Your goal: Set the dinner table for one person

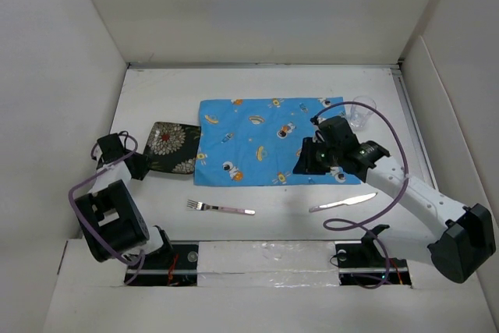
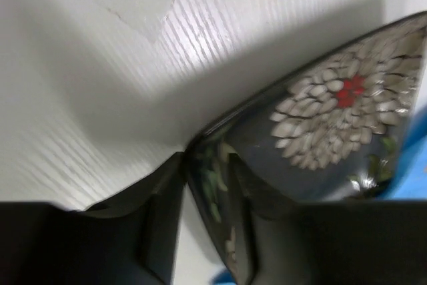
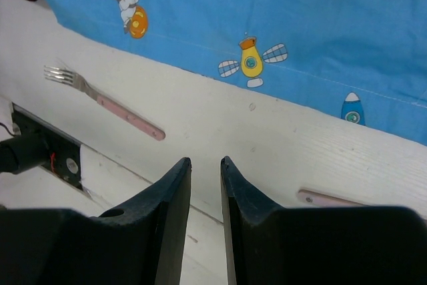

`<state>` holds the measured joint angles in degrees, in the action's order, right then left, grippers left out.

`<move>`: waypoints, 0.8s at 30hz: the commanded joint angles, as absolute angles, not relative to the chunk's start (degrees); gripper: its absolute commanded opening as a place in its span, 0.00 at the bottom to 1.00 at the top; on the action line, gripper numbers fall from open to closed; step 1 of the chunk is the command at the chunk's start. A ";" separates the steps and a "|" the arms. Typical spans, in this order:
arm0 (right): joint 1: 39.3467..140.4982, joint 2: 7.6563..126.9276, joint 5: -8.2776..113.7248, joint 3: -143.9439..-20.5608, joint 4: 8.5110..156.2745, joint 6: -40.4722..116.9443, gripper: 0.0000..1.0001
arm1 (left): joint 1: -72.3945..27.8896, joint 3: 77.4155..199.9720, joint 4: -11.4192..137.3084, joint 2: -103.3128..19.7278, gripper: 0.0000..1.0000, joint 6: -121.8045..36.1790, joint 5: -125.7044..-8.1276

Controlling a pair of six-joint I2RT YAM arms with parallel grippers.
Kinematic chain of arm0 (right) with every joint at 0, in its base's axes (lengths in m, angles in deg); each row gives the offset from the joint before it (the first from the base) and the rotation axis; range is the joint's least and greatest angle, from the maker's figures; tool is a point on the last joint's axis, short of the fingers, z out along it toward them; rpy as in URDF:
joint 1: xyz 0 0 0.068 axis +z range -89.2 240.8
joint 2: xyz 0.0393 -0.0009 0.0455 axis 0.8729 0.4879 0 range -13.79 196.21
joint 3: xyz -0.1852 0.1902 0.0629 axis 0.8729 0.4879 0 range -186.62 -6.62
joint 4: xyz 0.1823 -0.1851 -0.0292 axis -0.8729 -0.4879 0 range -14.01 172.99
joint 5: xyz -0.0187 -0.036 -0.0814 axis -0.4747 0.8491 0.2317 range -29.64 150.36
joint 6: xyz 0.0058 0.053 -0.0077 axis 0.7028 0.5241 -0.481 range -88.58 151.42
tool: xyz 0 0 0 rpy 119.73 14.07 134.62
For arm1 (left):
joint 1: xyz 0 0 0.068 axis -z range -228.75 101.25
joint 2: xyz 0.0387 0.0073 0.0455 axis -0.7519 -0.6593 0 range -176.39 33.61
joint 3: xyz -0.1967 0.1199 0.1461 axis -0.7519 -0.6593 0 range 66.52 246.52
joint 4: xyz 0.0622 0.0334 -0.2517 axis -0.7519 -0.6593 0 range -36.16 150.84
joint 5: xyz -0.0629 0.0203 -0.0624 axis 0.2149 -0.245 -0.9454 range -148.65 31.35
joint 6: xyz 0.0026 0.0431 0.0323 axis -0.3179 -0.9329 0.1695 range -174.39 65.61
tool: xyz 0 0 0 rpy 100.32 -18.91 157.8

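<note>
A dark flower-printed plate lies on the white dinner table, its right edge at the blue cartoon placemat. My left gripper is at the plate's left rim. In the left wrist view the plate has its rim between the open fingers, with a white gap beside one finger. My right gripper hovers over the placemat's front edge. In the right wrist view the right gripper stands open a little, holding nothing.
A pink-handled fork and a knife lie on the table in front of the placemat. A clear glass stands at the placemat's far right corner. White walls close in three sides.
</note>
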<state>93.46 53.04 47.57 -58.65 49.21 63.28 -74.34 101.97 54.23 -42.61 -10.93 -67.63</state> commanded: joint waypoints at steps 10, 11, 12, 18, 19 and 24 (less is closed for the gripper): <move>98.94 59.15 45.34 -66.20 55.38 63.67 0.30 | -74.67 104.40 57.33 -42.51 0.00 -9.56 -61.65; 99.64 60.03 44.99 -67.34 55.83 63.68 0.31 | -74.68 104.49 56.80 -40.93 0.00 -9.83 -60.86; 100.60 62.13 44.81 -68.31 56.26 63.76 0.31 | -74.68 104.67 55.32 -40.05 0.00 -10.09 -59.20; 105.09 72.50 42.53 -75.60 60.92 65.52 0.34 | -74.68 103.97 49.95 -34.85 0.00 -10.18 -52.06; 105.96 73.91 42.09 -76.66 61.80 66.57 0.34 | -74.68 103.01 49.68 -33.81 0.00 -9.84 -51.45; 111.24 84.37 39.89 -83.68 66.98 70.09 0.39 | -74.68 100.63 50.21 -30.19 0.11 -8.26 -52.06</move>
